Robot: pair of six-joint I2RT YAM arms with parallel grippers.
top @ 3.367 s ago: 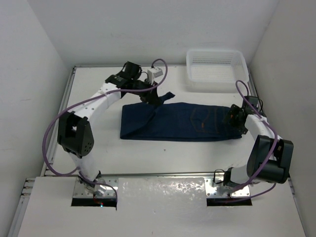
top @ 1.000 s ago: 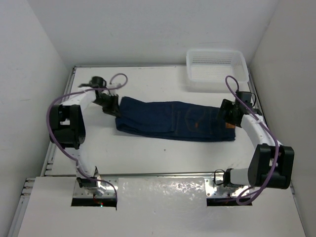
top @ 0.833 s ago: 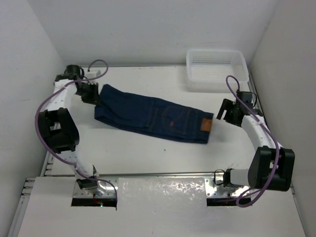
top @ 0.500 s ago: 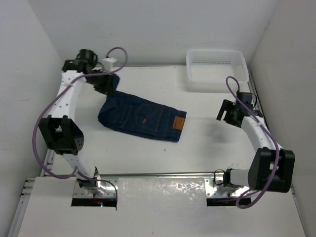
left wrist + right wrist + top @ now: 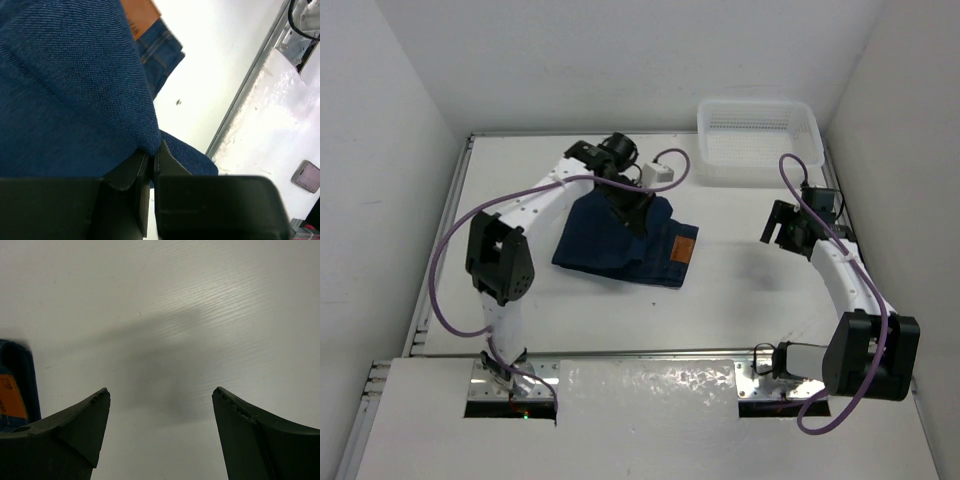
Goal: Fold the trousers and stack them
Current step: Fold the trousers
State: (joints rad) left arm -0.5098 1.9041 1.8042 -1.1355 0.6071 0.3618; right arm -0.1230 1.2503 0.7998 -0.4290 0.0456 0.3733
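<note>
1. White tabletop (image 5: 740,290) between plain white walls, seen from above: the trousers (image 5: 610,245), dark blue denim, lie left of centre as a short, thick bundle, well apart from the white mesh basket (image 5: 758,140) in the far right corner.
2. Over the bundle, the left claw (image 5: 152,152) is clamped on a rounded fold of denim, its jaws pressed together with cloth pinched between them and the fold held above the lower layers.
3. To the right of the bundle, the right claw (image 5: 160,400) hangs over bare table with its jaws wide apart, holding nothing and not touching the cloth.
4. The step in hand looks like the cross fold, with one end of the trousers being brought over the rest to shorten the pile.
5. The next move probably calls for lowering the pinched fold squarely onto the layer beneath, edges in line, before letting go. A crooked release could leave the top layer slumped.
6. A tan patch (image 5: 683,247) shows on the bundle's right end. The dark marks on it are too small to read, and no other writing is legible.
</note>
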